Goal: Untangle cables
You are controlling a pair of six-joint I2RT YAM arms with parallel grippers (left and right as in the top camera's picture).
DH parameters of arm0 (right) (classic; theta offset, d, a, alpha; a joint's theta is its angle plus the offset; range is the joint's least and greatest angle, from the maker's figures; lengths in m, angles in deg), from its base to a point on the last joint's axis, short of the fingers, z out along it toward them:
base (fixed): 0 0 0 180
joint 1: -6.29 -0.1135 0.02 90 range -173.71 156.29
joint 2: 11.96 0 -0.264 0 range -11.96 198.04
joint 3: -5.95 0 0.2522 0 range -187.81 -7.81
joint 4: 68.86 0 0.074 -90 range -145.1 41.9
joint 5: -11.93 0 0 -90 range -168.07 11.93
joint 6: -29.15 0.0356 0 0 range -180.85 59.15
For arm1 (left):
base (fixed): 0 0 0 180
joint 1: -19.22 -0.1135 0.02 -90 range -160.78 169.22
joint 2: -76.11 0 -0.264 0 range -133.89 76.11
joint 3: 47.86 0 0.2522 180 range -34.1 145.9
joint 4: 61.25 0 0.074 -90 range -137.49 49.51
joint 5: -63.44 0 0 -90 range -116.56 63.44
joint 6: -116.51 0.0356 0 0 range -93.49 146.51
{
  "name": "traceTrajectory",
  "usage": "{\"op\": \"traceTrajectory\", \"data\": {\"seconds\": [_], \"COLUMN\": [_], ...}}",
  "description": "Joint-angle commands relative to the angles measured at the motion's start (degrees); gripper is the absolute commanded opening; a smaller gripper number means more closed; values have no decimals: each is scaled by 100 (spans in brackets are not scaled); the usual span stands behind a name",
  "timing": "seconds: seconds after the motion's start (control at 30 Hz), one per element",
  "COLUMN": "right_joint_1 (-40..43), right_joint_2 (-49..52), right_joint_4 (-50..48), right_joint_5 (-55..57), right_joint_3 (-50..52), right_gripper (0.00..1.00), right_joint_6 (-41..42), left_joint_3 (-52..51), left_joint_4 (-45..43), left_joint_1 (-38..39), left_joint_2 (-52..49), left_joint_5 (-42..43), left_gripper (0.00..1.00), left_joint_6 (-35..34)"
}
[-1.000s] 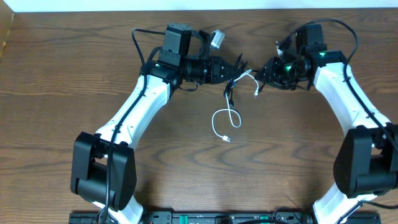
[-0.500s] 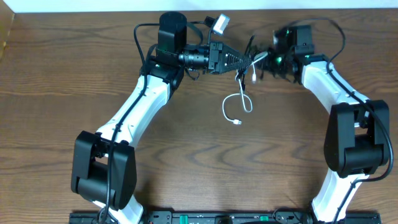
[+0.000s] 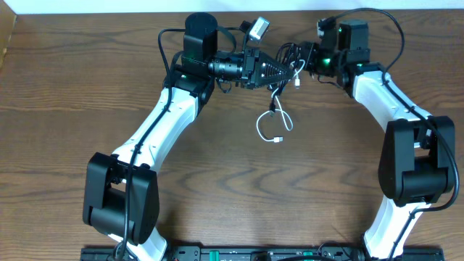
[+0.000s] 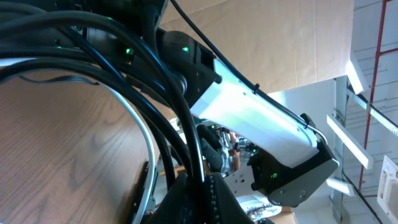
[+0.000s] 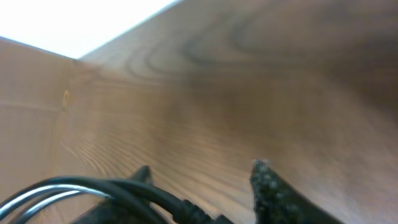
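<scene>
My left gripper (image 3: pixel 284 71) points right near the table's far edge and is shut on the black cable (image 3: pixel 288 51). In the left wrist view the black cable (image 4: pixel 198 163) runs up out of the closed jaws (image 4: pixel 202 193). The white cable (image 4: pixel 148 140) curves beside it. In the overhead view the white cable (image 3: pixel 258 127) hangs from between the two grippers and loops on the table, its plug at the lower right of the loop. My right gripper (image 3: pixel 306 59) faces left, close to the left one. Its fingers (image 5: pixel 200 168) stand apart, and the black cable (image 5: pixel 168 198) and plug lie across the left finger.
The wooden table's far edge (image 3: pixel 109 13) runs just behind both grippers, with a white wall beyond. Thick black loops of the held cable fill much of the left wrist view. The right arm's white link (image 4: pixel 261 118) shows close in front of the left gripper.
Both grippers have moved toward the far edge and closer together. The tangle has lifted with them. The white loop has shifted right and farther back.
</scene>
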Motion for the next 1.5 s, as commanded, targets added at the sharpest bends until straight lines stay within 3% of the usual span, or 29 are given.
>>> {"op": "traceTrajectory", "data": {"seconds": [0.0,0.2,0.5,0.6,0.77,0.9,1.47], "right_joint_1": [240,463,442,396,243,92,-236], "right_joint_2": [-50,-695,-1705,-1749,-1497,-1290,-1283], "right_joint_4": [492,1572,2400,2319,1858,1298,686], "right_joint_5": [-33,-33,-297,-765,-1941,-2583,-2782], "right_joint_3": [-50,-50,-50,-50,-48,-48,-48], "right_gripper": [59,72,75,72,57,50,52], "right_joint_6": [-208,-1075,-1427,-1425,-1174,-881,-229], "left_joint_3": [72,70,70,72,72,72,72], "left_joint_4": [-35,-33,299,310,251,-42,-85], "left_joint_1": [-4,-2,-2,-2,-70,-192,-415], "left_joint_2": [9,9,9,9,9,9,9], "left_joint_5": [-76,-953,-2485,-2492,-2138,-1681,-1823], "left_gripper": [8,8,7,8,8,8,8], "left_joint_6": [170,203,138,136,129,-236,-391]}}
